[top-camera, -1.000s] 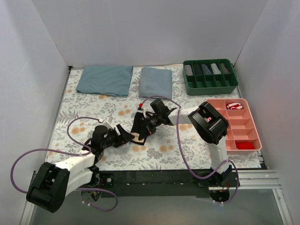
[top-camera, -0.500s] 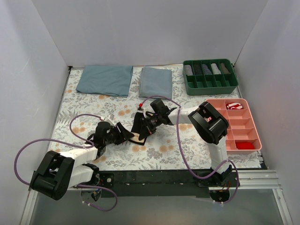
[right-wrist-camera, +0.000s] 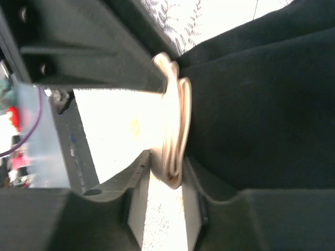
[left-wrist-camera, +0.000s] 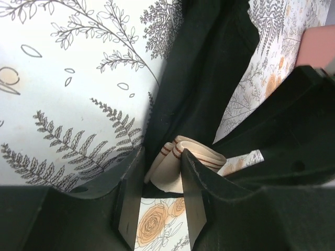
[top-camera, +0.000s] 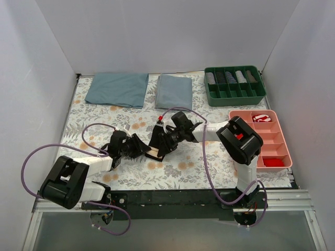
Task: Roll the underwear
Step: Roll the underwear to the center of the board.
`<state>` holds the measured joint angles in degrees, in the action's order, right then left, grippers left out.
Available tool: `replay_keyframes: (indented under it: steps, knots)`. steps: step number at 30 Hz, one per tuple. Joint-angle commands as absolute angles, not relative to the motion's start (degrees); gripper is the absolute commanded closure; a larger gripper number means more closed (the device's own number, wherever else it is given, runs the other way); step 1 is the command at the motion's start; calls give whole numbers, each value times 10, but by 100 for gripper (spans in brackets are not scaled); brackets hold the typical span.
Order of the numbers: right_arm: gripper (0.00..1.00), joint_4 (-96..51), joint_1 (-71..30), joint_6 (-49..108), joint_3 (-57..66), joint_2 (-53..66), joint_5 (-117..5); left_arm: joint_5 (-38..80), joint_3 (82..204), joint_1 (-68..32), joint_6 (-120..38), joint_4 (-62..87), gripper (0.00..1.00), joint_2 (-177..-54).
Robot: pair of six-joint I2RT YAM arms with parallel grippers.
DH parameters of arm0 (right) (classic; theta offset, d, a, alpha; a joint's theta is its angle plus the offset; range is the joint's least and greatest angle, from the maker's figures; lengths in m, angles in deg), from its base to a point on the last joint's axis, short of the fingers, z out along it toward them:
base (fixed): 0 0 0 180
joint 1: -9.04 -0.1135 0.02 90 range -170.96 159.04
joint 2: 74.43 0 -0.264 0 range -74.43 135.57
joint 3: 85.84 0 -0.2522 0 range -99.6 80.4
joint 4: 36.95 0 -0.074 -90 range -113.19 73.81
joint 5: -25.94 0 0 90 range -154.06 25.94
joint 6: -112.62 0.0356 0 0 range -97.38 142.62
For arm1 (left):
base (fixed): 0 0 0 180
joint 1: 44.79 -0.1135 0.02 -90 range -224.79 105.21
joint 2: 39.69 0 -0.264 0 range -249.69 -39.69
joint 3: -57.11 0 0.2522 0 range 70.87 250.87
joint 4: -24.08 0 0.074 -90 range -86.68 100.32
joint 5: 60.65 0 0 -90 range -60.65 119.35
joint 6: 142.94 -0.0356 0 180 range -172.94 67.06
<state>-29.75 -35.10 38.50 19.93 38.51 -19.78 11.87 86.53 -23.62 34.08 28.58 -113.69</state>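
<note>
The underwear is black with a tan waistband and lies bunched at the middle of the floral table. My left gripper reaches it from the left. In the left wrist view the folded waistband sits pinched between the tips of the left gripper, with black fabric beyond. My right gripper comes in from the right. In the right wrist view the right gripper holds the waistband edge beside the black fabric.
Two blue-grey folded cloths lie at the back. A green tray of rolled garments stands at the back right. A pink tray holds small red rolls at the right.
My left arm has swung forward and right, bringing its wrist closer to the underwear. My right gripper has barely moved. The underwear stays gripped at the waistband.
</note>
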Motion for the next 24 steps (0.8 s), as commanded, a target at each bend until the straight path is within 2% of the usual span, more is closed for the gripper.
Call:
replay_keyframes:
  steps: [1, 6, 7, 13, 16, 24]
  knots:
    - [58, -297, -373, 347, 241, 319, -287, 158, 869, -236, 318, 220, 67, -1171]
    - [55, -286, -416, 305, 280, 239, -431, 139, 882, -234, 305, 215, 65, -1191]
    - [55, -282, -424, 291, 284, 229, -498, 135, 884, -233, 304, 215, 65, -1198]
    - [54, -271, -497, 242, 296, 175, -731, 114, 898, -232, 290, 209, 64, -1213]
    - [53, -259, -515, 237, 291, 175, -799, 104, 902, -230, 283, 209, 64, -1219]
    - [49, -261, -541, 243, 288, 161, -874, 90, 907, -226, 271, 211, 64, -1229]
